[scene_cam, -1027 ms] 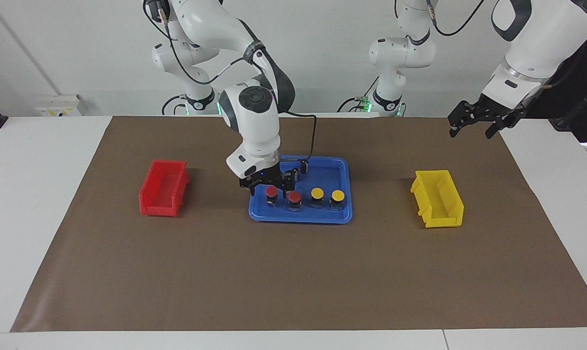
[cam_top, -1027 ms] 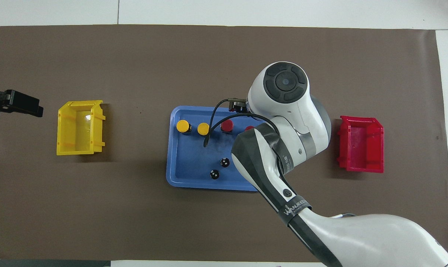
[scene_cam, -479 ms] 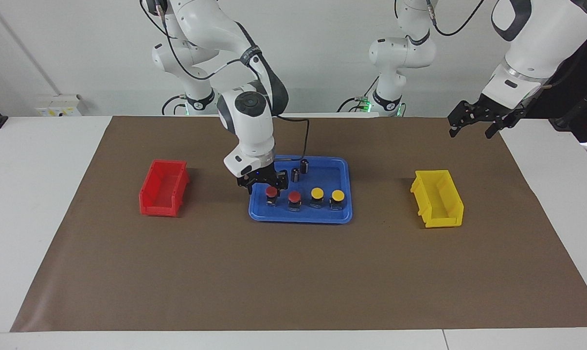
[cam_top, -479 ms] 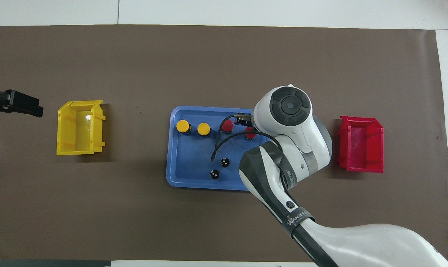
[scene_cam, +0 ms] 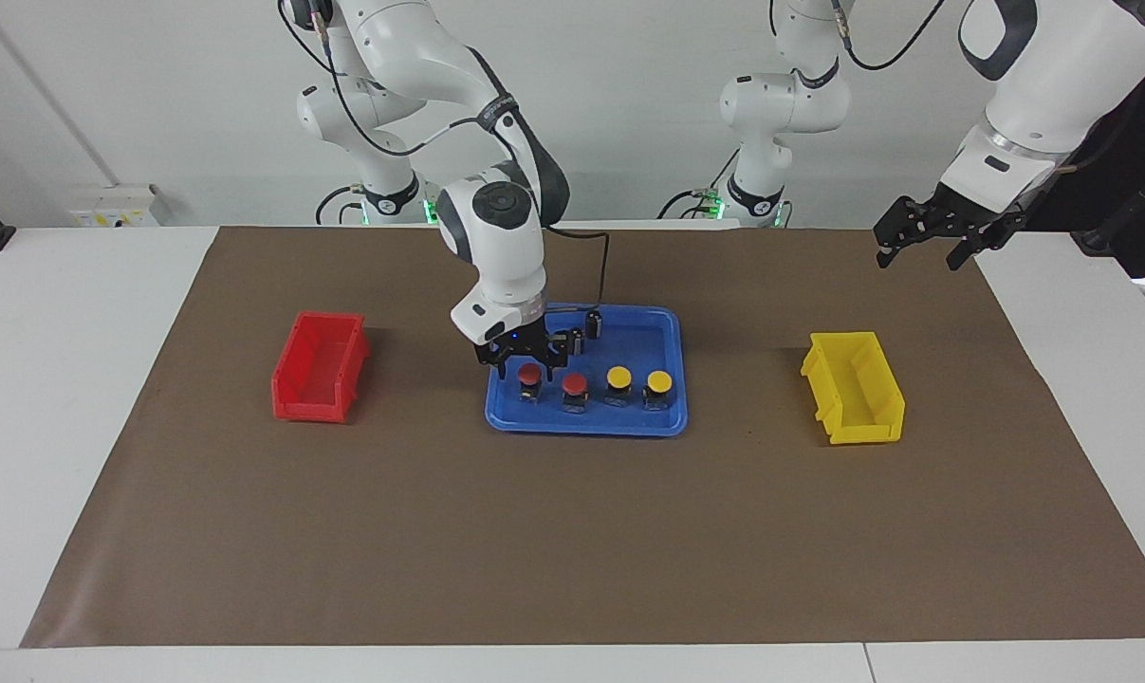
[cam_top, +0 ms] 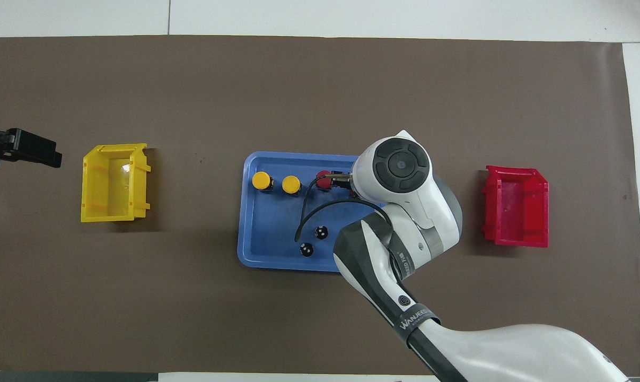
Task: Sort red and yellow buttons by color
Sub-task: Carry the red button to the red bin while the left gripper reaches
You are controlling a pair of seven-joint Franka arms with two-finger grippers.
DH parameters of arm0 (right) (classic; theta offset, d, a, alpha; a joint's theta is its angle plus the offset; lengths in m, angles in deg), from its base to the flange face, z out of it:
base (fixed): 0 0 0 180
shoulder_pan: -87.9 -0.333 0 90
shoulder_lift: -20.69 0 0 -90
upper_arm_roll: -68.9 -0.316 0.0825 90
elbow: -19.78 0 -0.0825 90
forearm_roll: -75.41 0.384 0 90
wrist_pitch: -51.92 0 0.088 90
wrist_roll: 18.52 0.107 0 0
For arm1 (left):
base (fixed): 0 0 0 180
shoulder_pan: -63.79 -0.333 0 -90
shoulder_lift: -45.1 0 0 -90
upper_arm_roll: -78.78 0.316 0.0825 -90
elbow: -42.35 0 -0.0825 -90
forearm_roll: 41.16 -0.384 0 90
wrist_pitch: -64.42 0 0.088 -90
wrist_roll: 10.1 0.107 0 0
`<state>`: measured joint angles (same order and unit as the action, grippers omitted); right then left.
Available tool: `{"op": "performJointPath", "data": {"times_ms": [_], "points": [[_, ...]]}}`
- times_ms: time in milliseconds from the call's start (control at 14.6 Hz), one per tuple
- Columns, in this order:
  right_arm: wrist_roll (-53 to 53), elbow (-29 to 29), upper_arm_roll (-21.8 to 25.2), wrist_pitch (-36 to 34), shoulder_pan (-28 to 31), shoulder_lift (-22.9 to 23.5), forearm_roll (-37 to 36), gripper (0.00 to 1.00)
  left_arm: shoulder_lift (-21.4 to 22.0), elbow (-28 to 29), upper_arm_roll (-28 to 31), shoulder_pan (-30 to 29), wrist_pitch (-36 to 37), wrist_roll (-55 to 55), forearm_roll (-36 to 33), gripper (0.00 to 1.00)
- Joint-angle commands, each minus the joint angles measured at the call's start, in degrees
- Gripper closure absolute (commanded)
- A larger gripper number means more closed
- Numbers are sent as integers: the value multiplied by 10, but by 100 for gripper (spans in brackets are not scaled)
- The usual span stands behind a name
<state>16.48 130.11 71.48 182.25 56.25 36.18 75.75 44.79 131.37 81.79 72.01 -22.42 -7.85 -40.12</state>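
Four small push-button switches w/ black-and-silver bodies stand in a row in the shallow blue plastic tray (scene_cam: 672, 327), along its rim farther from the robots: two red-capped buttons (scene_cam: 529, 373) at the right arm's end of the row, two yellow-capped buttons (scene_cam: 618, 377) at the left arm's end. Two small dark cylinders (cam_top: 321, 232) w/o coloured caps sit in the same tray, nearer the robots. The red plastic bin (scene_cam: 321, 365) and yellow plastic bin (scene_cam: 854, 387) flank the tray, both w/ nothing visible inside.

The right gripper (scene_cam: 525, 356) hangs just over the end red button, fingers apart and straddling it, not clamped on anything yet; contact can't be confirmed. The left gripper (scene_cam: 932, 230) waits up in the air past the yellow bin, fingers spread.

Handling, as a guess: buttons look light, rigid, hard plastic/metal, not fragile. The domed cap looks smooth and prob. slippery, so grip is better lower, on the squarer body below the cap. The neighbouring red button stands close beside, so finger clearance on that side is tight; tall, narrow shape may tip if nudged.
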Motion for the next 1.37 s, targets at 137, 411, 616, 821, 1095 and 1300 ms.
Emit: {"op": "performJointPath", "data": {"times_ms": [137, 411, 616, 821, 1095, 1300], "points": [[-11, 19, 1, 10, -6, -9, 3, 33, 17, 21, -3, -9, 3, 3, 0, 0], [-12, 20, 1, 7, -6, -9, 3, 43, 27, 45, -3, -9, -23, 0, 0, 0], [-12, 15, 1, 10, -4, -8, 3, 66, 71, 155, -6, 0, -159, -24, 4, 0], [-12, -19, 1, -19, 1, -6, 3, 80, 52, 192, -13, 52, -236, -103, 5, 0], [-77, -87, 5, -137, 71, -52, 6, 80, -27, 188, -13, 139, -340, -232, 5, 0], [-218, -67, 5, -232, 159, -109, 11, 80, -105, 188, -13, 191, -427, -309, 5, 6]]}}
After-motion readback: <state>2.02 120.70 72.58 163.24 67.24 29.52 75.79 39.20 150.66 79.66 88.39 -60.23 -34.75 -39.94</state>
